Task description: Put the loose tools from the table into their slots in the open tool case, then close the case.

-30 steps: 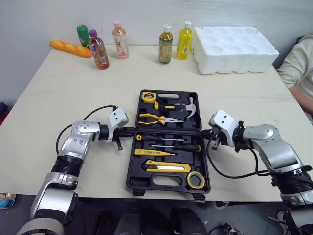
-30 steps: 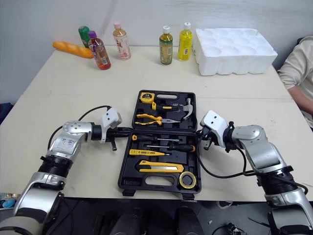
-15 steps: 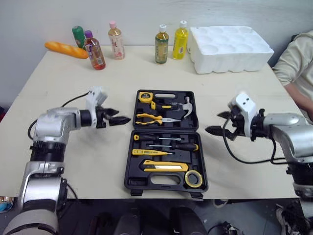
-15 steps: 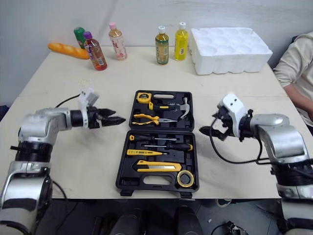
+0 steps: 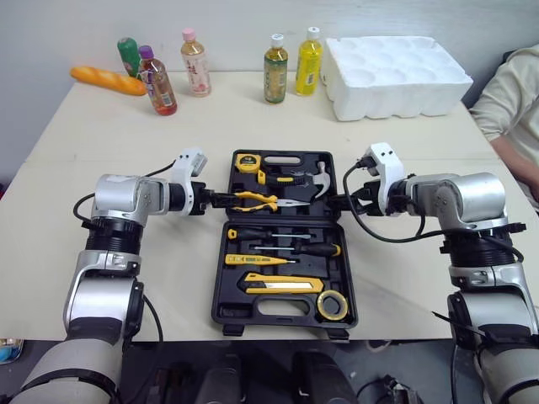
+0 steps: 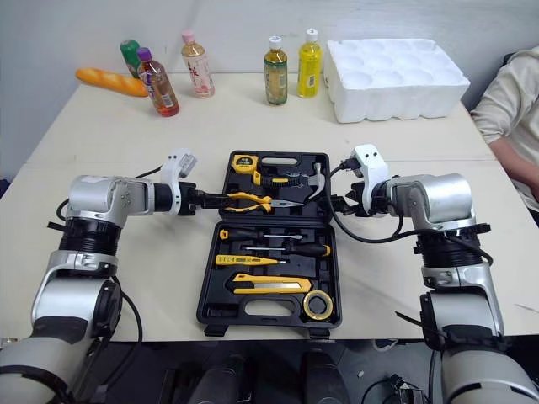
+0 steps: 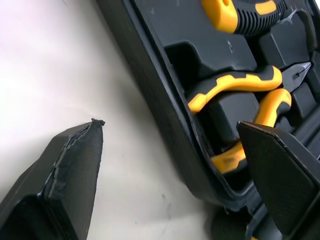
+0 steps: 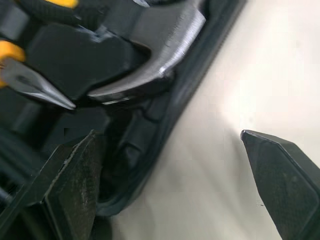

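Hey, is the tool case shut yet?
No, the tool case lies open flat on the table, with the hammer and pliers showing in its far half.

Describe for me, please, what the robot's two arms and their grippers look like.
The left arm and right arm are rounded silver shells joined by black rings. Each wrist carries a white block, and a loose black cable loops beside each forearm. The left gripper and right gripper each have two matte black fingers, wedge-shaped and tapering to a point.
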Robot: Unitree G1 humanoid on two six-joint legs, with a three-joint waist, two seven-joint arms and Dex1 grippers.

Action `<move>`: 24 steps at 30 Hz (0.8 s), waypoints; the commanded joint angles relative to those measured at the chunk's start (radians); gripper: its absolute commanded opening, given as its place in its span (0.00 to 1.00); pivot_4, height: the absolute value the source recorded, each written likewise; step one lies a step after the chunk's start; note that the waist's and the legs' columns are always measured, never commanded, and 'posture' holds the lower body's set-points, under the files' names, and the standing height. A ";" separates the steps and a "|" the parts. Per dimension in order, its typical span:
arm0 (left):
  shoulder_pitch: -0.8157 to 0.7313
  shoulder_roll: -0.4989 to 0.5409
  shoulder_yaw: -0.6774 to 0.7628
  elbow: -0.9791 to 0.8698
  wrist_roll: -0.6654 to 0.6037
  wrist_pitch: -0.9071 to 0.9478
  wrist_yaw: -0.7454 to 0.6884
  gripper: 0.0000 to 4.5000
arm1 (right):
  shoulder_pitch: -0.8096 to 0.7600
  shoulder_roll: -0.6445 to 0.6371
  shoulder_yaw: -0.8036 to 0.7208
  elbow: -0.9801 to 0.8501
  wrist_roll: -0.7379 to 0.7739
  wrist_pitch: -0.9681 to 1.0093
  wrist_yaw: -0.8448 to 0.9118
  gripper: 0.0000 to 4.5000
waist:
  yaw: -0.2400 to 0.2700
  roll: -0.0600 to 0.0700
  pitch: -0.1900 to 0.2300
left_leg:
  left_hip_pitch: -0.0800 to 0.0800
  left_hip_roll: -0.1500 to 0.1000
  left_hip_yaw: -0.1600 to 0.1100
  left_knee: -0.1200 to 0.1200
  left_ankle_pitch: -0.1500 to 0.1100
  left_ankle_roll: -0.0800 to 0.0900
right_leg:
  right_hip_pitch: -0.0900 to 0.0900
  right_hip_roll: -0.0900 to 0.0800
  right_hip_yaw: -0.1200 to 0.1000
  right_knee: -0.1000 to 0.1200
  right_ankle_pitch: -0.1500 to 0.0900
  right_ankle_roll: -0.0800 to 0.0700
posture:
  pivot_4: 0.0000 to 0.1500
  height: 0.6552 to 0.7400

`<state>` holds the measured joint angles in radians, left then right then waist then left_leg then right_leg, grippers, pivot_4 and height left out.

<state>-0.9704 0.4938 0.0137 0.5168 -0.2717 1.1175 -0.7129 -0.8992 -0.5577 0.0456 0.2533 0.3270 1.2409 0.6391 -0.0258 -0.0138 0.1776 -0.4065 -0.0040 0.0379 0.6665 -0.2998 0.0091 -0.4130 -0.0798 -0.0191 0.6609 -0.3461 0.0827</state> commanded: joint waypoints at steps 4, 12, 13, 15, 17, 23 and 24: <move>0.024 -0.001 -0.078 0.001 0.053 -0.066 0.013 0.88 | -0.015 0.045 -0.018 0.050 -0.034 -0.060 -0.069 0.88 | -0.001 0.000 0.000 | 0.001 0.000 0.000 0.000 0.000 0.000 | 0.001 0.000 0.000 0.000 0.000 0.000 | 1.00 1.00; 0.091 0.005 -0.154 -0.062 0.071 -0.078 -0.004 0.19 | 0.019 0.070 -0.024 0.002 -0.024 -0.030 -0.099 0.09 | -0.001 0.000 -0.008 | 0.005 0.000 0.000 0.000 0.000 0.000 | 0.004 0.000 0.001 0.001 0.000 0.000 | 1.00 1.00; 0.093 0.001 -0.152 -0.065 0.070 -0.078 0.000 0.15 | 0.020 0.071 -0.026 0.001 -0.023 -0.029 -0.102 0.02 | -0.001 0.000 -0.011 | 0.006 0.000 0.000 -0.001 0.000 0.000 | 0.005 0.000 0.001 0.001 0.000 0.000 | 1.00 1.00; 0.097 -0.007 -0.150 -0.070 0.066 -0.074 0.007 0.12 | 0.020 0.072 -0.028 -0.003 -0.020 -0.027 -0.108 0.00 | -0.001 -0.001 -0.012 | 0.007 0.000 0.000 -0.001 0.000 0.000 | 0.006 0.000 0.001 0.000 0.000 0.000 | 1.00 1.00; 0.108 -0.018 -0.149 -0.087 0.056 -0.063 0.010 0.12 | 0.022 0.074 -0.031 -0.010 -0.015 -0.023 -0.113 0.00 | -0.001 -0.001 -0.013 | 0.007 0.000 0.000 -0.001 0.000 0.000 | 0.006 0.000 0.001 0.001 0.000 0.000 | 1.00 1.00; 0.109 -0.053 -0.090 -0.143 0.014 -0.081 0.017 0.12 | 0.020 0.073 -0.034 -0.045 -0.008 -0.048 -0.112 0.00 | 0.002 -0.001 -0.015 | 0.007 0.000 0.000 -0.001 0.000 0.000 | 0.006 0.000 0.002 0.000 0.000 0.000 | 1.00 1.00; 0.105 -0.058 -0.078 -0.149 0.010 -0.090 0.019 0.11 | 0.021 0.071 -0.030 -0.052 -0.010 -0.061 -0.110 0.00 | 0.002 -0.001 -0.015 | 0.007 0.000 0.000 -0.001 0.000 0.000 | 0.006 0.000 0.002 0.000 0.000 0.000 | 1.00 1.00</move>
<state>-0.8909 0.4602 -0.0371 0.3901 -0.2414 1.0328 -0.6744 -0.8857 -0.4782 0.0166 0.2344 0.3190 1.2139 0.5226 -0.0236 -0.0144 0.1629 -0.3998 -0.0043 0.0378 0.6652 -0.2999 0.0094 -0.4071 -0.0801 -0.0171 0.6609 -0.3461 0.0827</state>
